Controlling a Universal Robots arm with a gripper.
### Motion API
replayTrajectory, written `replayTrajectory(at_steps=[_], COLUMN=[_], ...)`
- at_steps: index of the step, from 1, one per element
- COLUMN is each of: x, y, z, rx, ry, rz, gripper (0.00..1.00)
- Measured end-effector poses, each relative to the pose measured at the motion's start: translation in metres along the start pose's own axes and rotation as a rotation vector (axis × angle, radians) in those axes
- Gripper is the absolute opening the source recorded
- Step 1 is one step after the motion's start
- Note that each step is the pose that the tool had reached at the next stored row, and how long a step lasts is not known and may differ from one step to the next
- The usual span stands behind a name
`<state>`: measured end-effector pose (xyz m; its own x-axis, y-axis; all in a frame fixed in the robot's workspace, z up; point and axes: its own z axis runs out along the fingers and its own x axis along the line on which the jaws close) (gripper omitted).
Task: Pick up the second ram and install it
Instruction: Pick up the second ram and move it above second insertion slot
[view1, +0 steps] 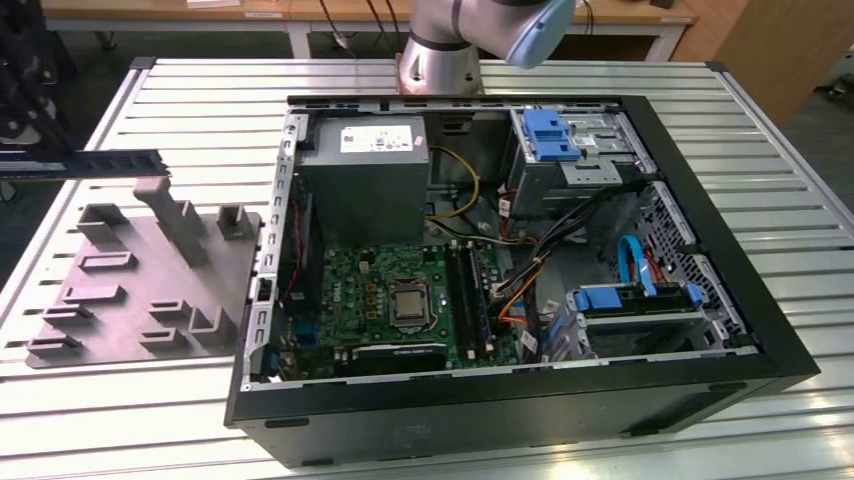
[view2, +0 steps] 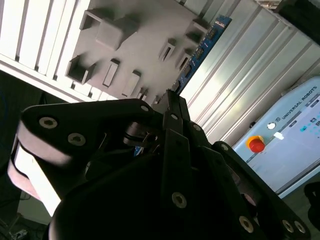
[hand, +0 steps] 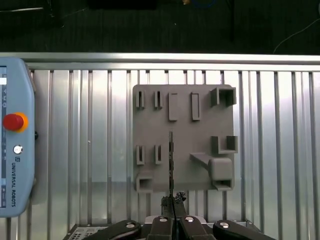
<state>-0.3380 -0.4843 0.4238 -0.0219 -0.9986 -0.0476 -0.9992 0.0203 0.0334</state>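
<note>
Blue second ram (view2: 201, 49) in downward-pointing jaws, seemingly above grey tray (hand: 150, 131).

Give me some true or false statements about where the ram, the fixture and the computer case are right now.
1. The gripper is shut on the second ram. True.
2. The second ram is already installed. False: it is held outside the computer case, by the grey fixture.
3. The computer case lies open on the table. True.
4. The grey fixture lies inside the case. False: it lies on the table, beside the case on the exterior view's left.
</note>
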Motion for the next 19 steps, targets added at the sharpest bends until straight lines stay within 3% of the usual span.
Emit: replayTrajectory(at_steps=[19], x=[-0.0017], y=[-0.0754], z=[-0.0024], rx=[0.0000], ry=[0.0000], rz=[0.000], gripper=[0.11])
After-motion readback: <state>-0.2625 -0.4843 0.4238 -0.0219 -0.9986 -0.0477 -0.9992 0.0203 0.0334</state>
